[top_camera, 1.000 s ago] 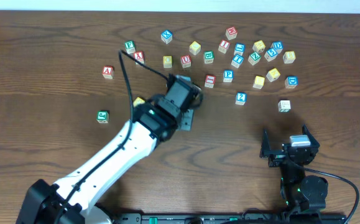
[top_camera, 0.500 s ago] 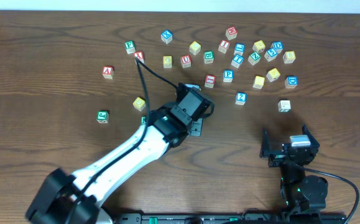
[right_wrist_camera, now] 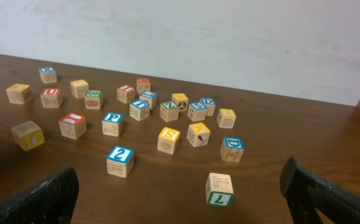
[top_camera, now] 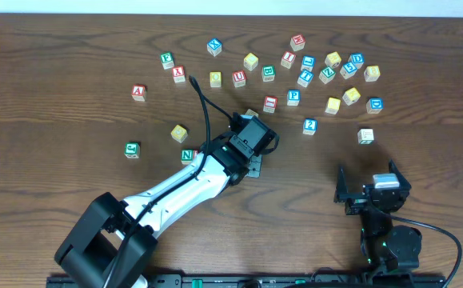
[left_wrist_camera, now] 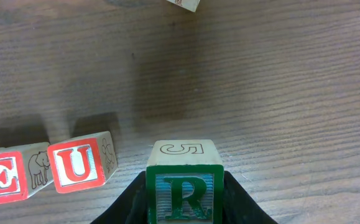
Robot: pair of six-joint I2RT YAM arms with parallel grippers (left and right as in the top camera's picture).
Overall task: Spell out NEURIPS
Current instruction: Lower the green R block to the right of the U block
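Observation:
My left gripper [left_wrist_camera: 184, 206] is shut on the green R cube [left_wrist_camera: 184, 190], holding it just right of the red U cube [left_wrist_camera: 79, 165] with a gap between them. The red E cube [left_wrist_camera: 2, 177] sits left of the U. In the overhead view the left gripper [top_camera: 251, 164] and its arm hide E, U and R; the green N cube [top_camera: 186, 155] lies at the arm's left side. The blue P cube [top_camera: 293, 97] and a yellow S cube [right_wrist_camera: 168, 134] lie in the far cluster. My right gripper [top_camera: 369, 180] rests open and empty at the near right.
Several other letter cubes are scattered across the far half of the table [top_camera: 71, 48]. A blue 2 cube [right_wrist_camera: 119, 155] and a green 7 cube [right_wrist_camera: 219, 188] lie closest in front of the right gripper [right_wrist_camera: 180, 177]. A yellow cube [top_camera: 179, 132] and a green cube [top_camera: 132, 150] sit left of the arm.
The left arm has shifted right and toward the front edge with the R cube, uncovering the N cube. The right arm has not moved.

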